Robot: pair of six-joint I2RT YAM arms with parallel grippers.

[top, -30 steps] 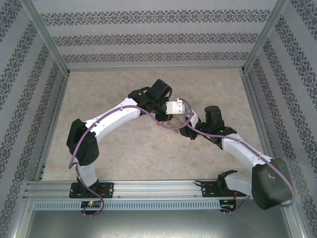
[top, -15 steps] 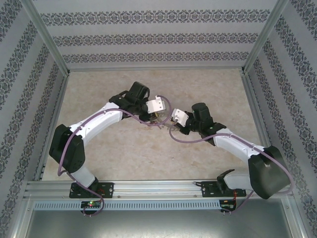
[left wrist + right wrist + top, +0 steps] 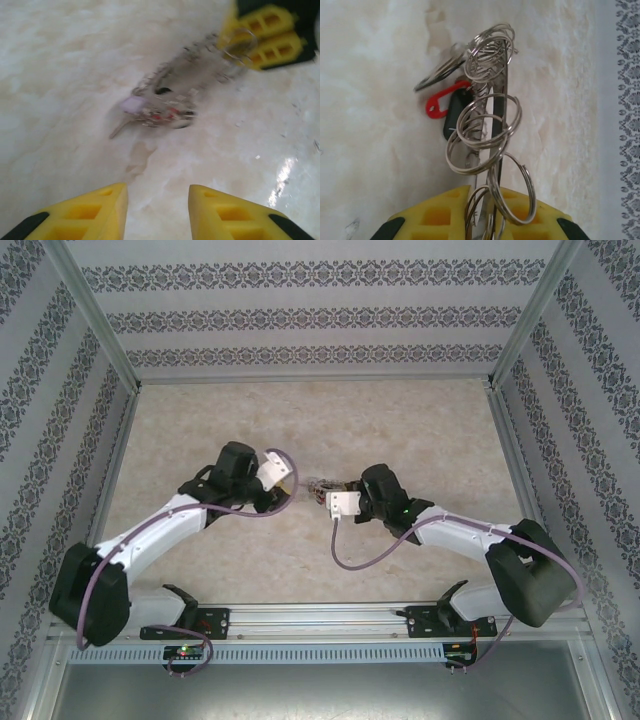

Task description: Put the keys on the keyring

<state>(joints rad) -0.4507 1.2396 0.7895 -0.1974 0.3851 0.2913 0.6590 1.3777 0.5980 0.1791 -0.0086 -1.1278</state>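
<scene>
Top view: the keyring (image 3: 322, 485) sits mid-frame between my left gripper (image 3: 291, 486) and right gripper (image 3: 330, 492).

Left wrist view: my left jaws, bottom edge, stand part open and empty.

Right wrist view: my right jaws, bottom edge, pinch the keyring. I should lay it down on the table and move the left away.

Beige marbled tbl (image 3: 200, 420), keyring (image 3: 165, 107) partly resting on it.
</scene>
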